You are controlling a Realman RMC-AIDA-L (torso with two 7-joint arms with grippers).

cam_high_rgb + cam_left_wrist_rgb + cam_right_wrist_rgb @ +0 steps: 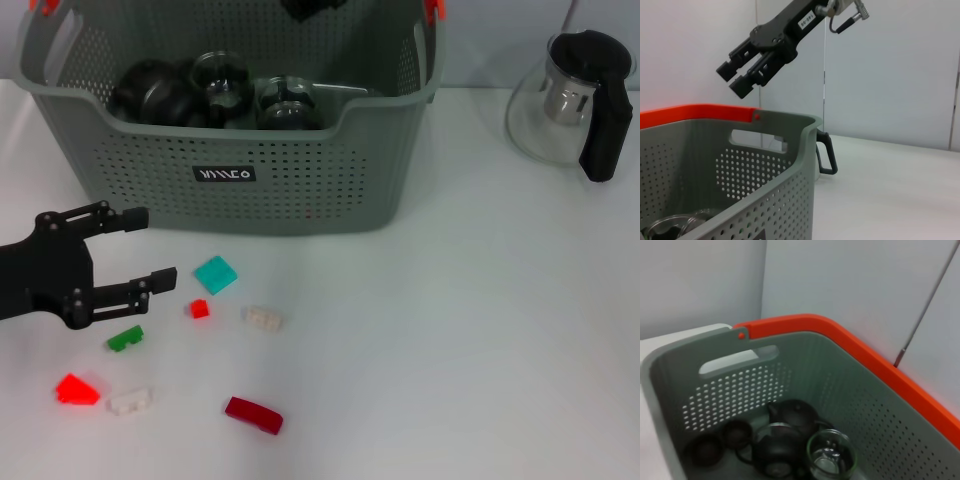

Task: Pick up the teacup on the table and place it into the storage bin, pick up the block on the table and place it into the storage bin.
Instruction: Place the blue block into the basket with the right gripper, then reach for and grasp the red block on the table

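- While the left gripper (142, 246) hovers low over the table's (480, 330) left edge with its jaws spread wide and holding nothing, it should first tilt its fingers down towards one block.
- The small red block (199, 309) and the teal block (215, 274) lie nearest, just in front of the storage bin (300, 180).
- No teacup sits on the table; cups and pots already lie in the bin.
- The right gripper (747, 70) hangs above the bin, jaws well apart, holding nothing.
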